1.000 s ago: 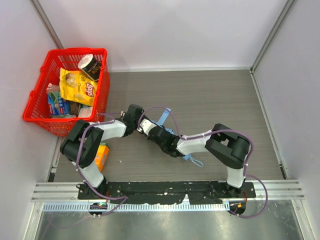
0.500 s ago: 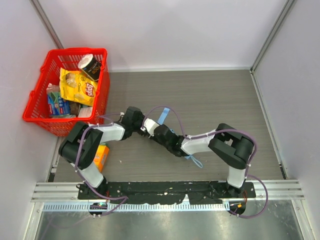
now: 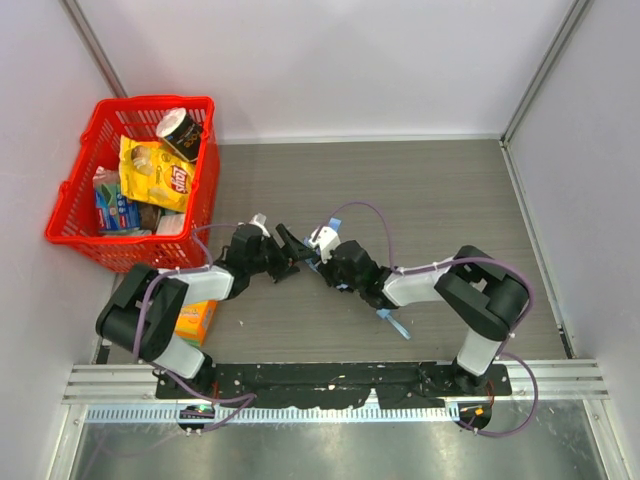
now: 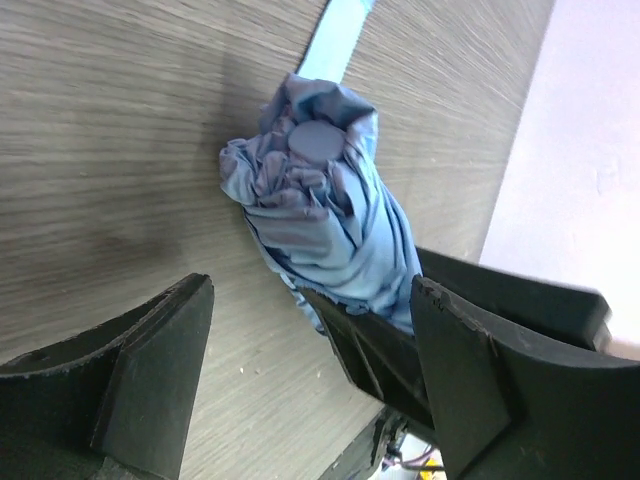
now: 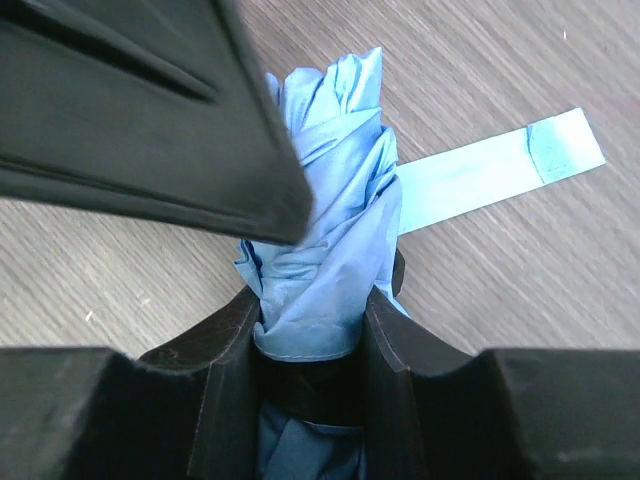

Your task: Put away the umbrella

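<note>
Sky-blue cloth, bunched and twisted, marks the single umbrella (image 4: 325,210), which lies low over the middle of the grey wood-grain table (image 3: 440,200), between the two arms. The right gripper (image 5: 315,300) is clamped on the umbrella's body, one finger pressed to each side of the cloth. The left gripper (image 4: 310,295) is spread wide, drawn back and above the rounded end cap, its two fingers not astride the cloth; whether either one touches it cannot be told. One flat, pale-blue strap (image 5: 490,165) trails from the bundle and lies on the table surface. White walls (image 3: 350,60) close the table on the far, left and right sides, and a black rail (image 3: 330,378) carrying both arm bases runs along the near edge. The far and right parts of the table are bare wood grain, well apart from both grippers. One red basket (image 3: 150,100) fills the far-left corner against the left wall; among its packets are one yellow bag (image 3: 160,172) and one dark round tub (image 3: 182,132). One orange box (image 3: 195,318) lies by the left arm near the left edge.
</note>
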Robot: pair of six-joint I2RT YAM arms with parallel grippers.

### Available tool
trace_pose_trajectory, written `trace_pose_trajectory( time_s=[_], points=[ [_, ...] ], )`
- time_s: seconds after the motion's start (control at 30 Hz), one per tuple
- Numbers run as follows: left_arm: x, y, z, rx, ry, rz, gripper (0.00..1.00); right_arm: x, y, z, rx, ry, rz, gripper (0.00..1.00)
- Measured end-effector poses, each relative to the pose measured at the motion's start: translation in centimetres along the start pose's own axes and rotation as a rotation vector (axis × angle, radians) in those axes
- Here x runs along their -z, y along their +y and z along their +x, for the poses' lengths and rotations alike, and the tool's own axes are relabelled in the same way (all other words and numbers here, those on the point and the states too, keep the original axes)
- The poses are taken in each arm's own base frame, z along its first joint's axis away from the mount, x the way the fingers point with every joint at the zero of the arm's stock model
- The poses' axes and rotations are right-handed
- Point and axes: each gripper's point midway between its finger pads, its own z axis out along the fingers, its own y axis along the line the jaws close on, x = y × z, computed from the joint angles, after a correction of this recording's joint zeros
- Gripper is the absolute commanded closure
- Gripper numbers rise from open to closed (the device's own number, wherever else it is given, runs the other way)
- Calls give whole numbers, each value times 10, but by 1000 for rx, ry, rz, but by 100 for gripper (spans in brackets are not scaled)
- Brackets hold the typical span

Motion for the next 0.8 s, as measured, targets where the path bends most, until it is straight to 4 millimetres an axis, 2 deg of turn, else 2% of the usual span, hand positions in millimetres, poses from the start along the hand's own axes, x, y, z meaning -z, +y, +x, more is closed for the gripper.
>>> trace_pose_trajectory(
  time_s=[0.23,0.37,0.47,0.6,0.8],
  points=[
    [19,-29,6,-117,-15,196,21,16,-12,8,-163,-29,-51,99],
    [24,-41,7,-152,-18,273,15,24,-21,12,-283,-45,-102,99],
    [26,-49,6,-164,-28,323,15,30,-28,14,-371,-56,-135,99],
    [28,-55,6,-166,-31,356,13,39,-30,16,-451,-60,-172,99],
    [27,-61,5,-161,-15,358,4,56,-20,11,-544,-69,-255,99]
  ],
)
